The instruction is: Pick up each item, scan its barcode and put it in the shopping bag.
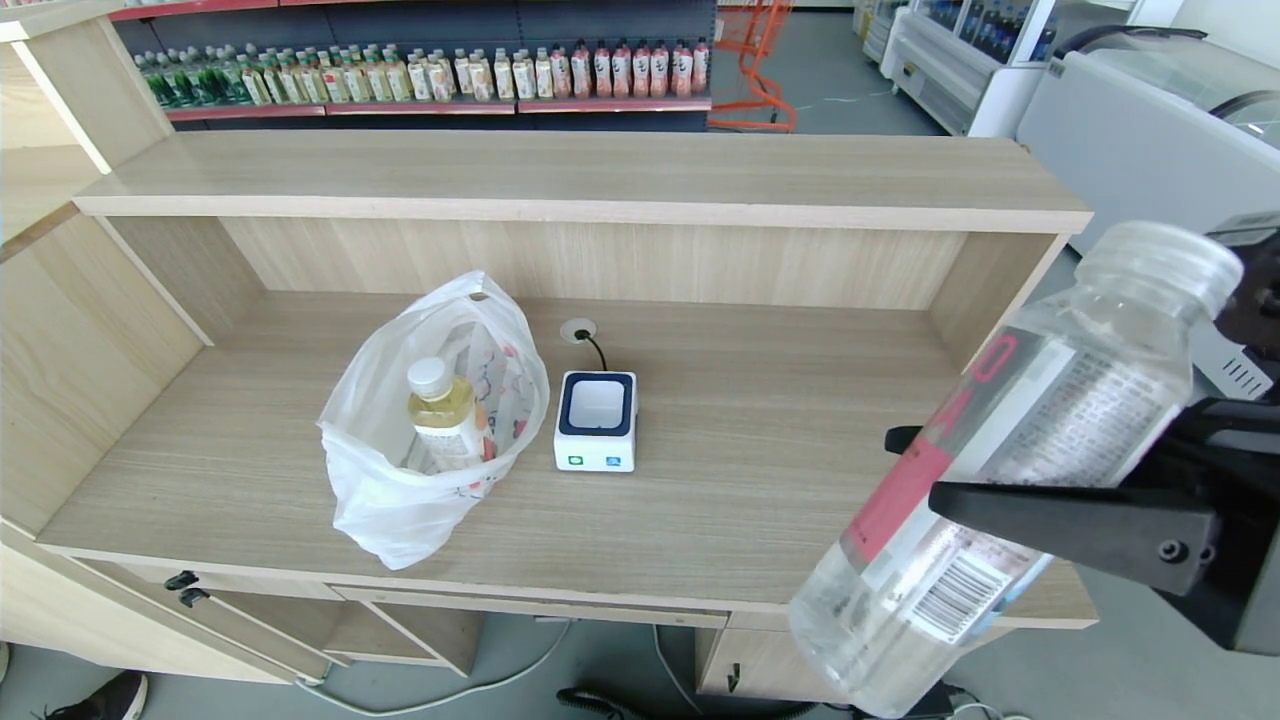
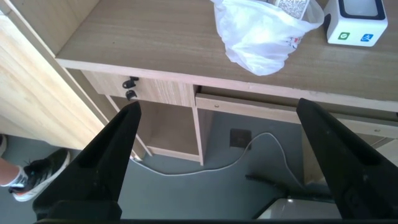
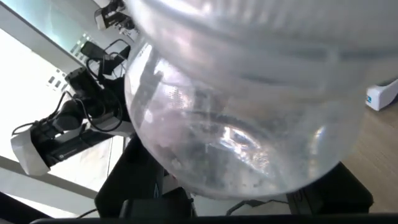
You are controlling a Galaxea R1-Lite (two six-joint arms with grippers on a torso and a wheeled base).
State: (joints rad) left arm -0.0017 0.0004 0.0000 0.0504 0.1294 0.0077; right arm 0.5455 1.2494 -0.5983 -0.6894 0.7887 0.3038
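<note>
The right tool (image 1: pixel 915 468) is clamped round the middle of a clear plastic water bottle with a red and white label (image 1: pixel 1010 460), holding it in the air off the near right corner of the pale wooden desk (image 1: pixel 780 420). The bottle's long axis runs on a slant: the ridged cap end points up and to the right, the base down toward the near side. The head view shows the barcode facing the camera near the base, while the right wrist view gives the bottle's curved clear wall (image 3: pixel 249 124) close up.

In the left wrist view the left tool (image 2: pixel 217 162) is held out past the desk's front edge, above the height of its top, its black fingers (image 2: pixel 112 162) spread wide with nothing between them.

Farther in stands an open white plastic shopping bag (image 1: pixel 400 500) with a white-capped bottle of yellow drink (image 1: pixel 445 415) upright inside. Just beside it, on its right, sits a white box scanner with a dark blue frame (image 1: pixel 596 420), with a black cable (image 1: pixel 597 352) behind it.
</note>
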